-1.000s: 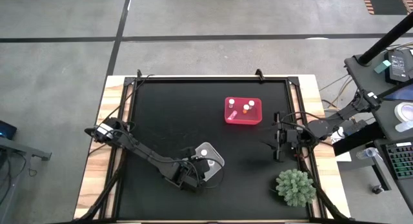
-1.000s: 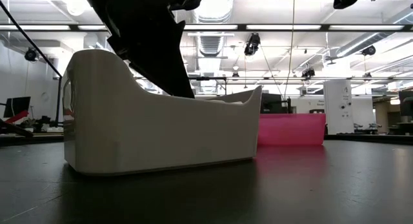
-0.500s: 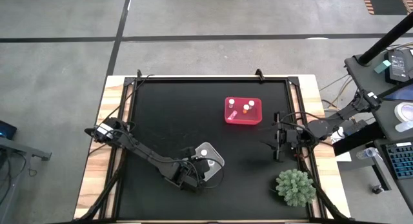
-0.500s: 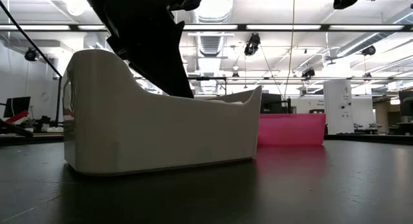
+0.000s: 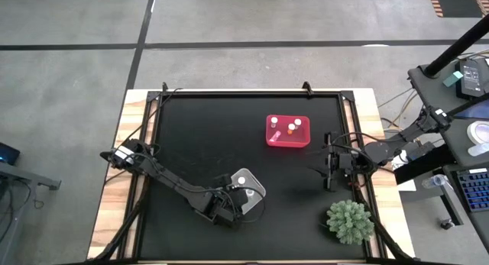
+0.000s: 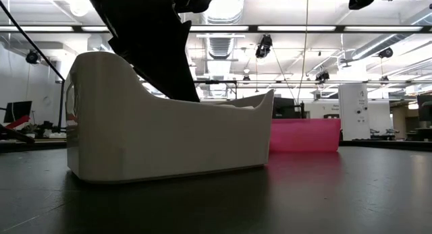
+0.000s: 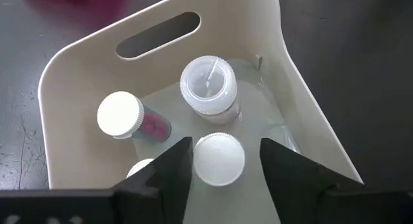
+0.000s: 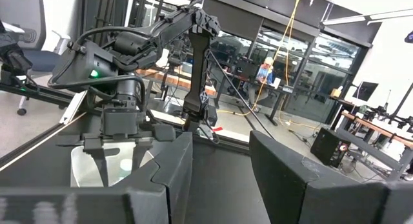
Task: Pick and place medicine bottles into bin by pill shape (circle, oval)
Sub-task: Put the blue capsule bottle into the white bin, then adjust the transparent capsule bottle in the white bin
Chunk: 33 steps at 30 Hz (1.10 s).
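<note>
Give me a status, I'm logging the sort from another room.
Left gripper open over a white-capped bottle inside the white bin. Right gripper open, idle near the pink bin. Nothing in the way.

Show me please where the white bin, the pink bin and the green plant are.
white bin [image 5: 256, 190]: high view, its right rim
pink bin [image 5: 270, 137]: high view, its lower left part
green plant [image 5: 350, 221]: high view, middle of its spiky top

Two bins and a plant on the tabletop [image 5: 199, 135].
White bin [image 5: 246, 185] near front, bottles [image 7: 210, 87] inside, left tool [image 7: 221, 161] over it. Pink bin [image 5: 287, 132] behind and right, bottles inside. Plant [image 5: 351, 221] front right corner; right tool [image 5: 330, 170] between plant and pink bin.
</note>
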Available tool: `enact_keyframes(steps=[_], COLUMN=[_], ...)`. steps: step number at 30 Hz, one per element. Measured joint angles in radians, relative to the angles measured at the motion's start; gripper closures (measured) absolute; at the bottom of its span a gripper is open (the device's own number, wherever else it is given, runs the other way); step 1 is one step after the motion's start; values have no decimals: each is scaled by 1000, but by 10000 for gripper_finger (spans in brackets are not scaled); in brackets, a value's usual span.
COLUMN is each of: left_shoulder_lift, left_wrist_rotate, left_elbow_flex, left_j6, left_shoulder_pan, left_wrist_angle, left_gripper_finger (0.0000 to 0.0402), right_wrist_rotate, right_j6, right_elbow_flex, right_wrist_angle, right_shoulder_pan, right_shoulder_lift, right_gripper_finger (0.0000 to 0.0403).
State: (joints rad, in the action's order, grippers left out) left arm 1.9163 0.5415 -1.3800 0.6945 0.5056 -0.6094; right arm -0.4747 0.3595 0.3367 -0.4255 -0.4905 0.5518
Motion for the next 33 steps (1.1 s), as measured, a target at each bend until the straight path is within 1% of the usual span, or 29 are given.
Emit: enact_keyframes(steps=[5, 10, 19, 23, 27, 30, 33], left_shoulder_lift=[-1, -7, -79, -103, -103, -102, -91], left_wrist_rotate=[0, -9, -11, 7, 12, 12, 5], left_elbow_flex=[0, -5, -13, -27, -30, -27, -27], left_j6=[-4, -29, -50, -49, -57, -56, -57], left_shoulder_pan=[0, 0, -2, -14, -40, -62, -80], left_wrist_angle=[-2, -4, 0, 16, 71, 90, 87], left_gripper_finger=[205, 192, 191, 192, 192, 202, 224], right_wrist_rotate=[0, 0, 0, 0, 0, 0, 0], right_j6=[0, 0, 4, 5, 7, 7, 8], right_elbow_flex=[0, 0, 0, 0, 0, 0, 0], right_wrist_angle=[0, 0, 0, 0, -1, -1, 0], right_shoulder_pan=[0, 0, 0, 0, 0, 0, 0], right_shoulder_lift=[0, 0, 0, 0, 0, 0, 0], right_gripper_finger=[257, 257, 257, 257, 257, 257, 257])
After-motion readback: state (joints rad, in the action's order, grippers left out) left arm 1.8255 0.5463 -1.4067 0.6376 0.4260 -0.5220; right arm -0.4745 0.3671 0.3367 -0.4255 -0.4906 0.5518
